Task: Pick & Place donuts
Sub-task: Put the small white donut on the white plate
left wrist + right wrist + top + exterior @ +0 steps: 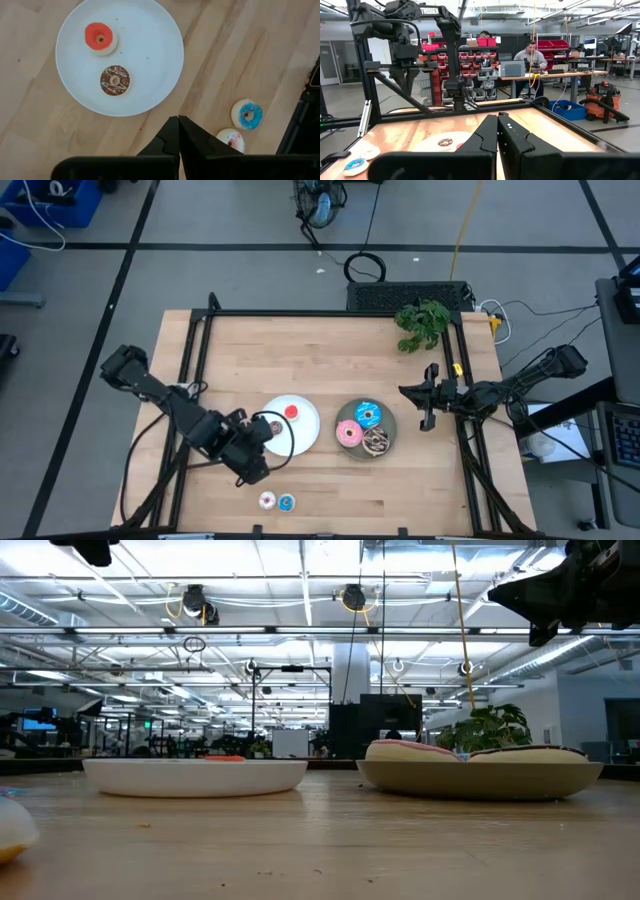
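Note:
My left gripper (178,125) is shut and empty, held above the table at the near left edge of the white plate (303,436). On that plate lie a tiny red donut (101,38) and a tiny brown donut (115,80). A tiny blue donut (247,114) and a tiny pink-white donut (231,140) lie on the bare wood near the front edge. The grey plate (391,430) holds the larger blue (368,416), pink (349,434) and brown sprinkled (377,442) donuts. My right gripper (428,420) is shut and empty, raised to the right of the grey plate.
A green plant (422,323) lies at the table's far right corner. A black frame rail (330,312) runs around the table's far edge and sides. Bare wood lies between the plates and the far rail. People sit at benches in the room beyond (527,52).

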Tool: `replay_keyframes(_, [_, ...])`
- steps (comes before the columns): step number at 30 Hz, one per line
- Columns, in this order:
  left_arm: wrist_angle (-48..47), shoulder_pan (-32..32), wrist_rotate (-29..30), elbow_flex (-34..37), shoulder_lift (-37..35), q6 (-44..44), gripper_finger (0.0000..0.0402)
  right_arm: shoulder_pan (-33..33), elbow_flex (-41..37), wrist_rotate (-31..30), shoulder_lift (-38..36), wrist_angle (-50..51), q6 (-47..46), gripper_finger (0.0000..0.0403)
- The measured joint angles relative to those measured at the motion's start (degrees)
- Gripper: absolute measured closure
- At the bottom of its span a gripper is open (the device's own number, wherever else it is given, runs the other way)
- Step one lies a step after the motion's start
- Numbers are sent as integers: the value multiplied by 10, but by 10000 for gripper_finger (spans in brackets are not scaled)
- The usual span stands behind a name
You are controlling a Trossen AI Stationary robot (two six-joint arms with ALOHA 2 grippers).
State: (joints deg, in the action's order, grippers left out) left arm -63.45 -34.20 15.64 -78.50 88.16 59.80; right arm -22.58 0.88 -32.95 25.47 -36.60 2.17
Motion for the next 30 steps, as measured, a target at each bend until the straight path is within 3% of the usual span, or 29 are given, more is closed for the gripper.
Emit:
replay_keyframes(9, [0, -4, 5, 0, 0, 3, 378, 0, 0, 0, 0, 0, 0, 403])
replay_keyframes(17, [1, 6, 17, 0, 0, -43, 398, 0, 0, 0, 0, 0, 3, 403])
replay_keyframes(24, [1, 12, 25, 0, 0, -44, 377, 0, 0, 0, 0, 0, 4, 403])
replay_keyframes(30, [5, 11, 43, 0, 0, -76, 393, 0, 0, 0, 0, 0, 4, 403])
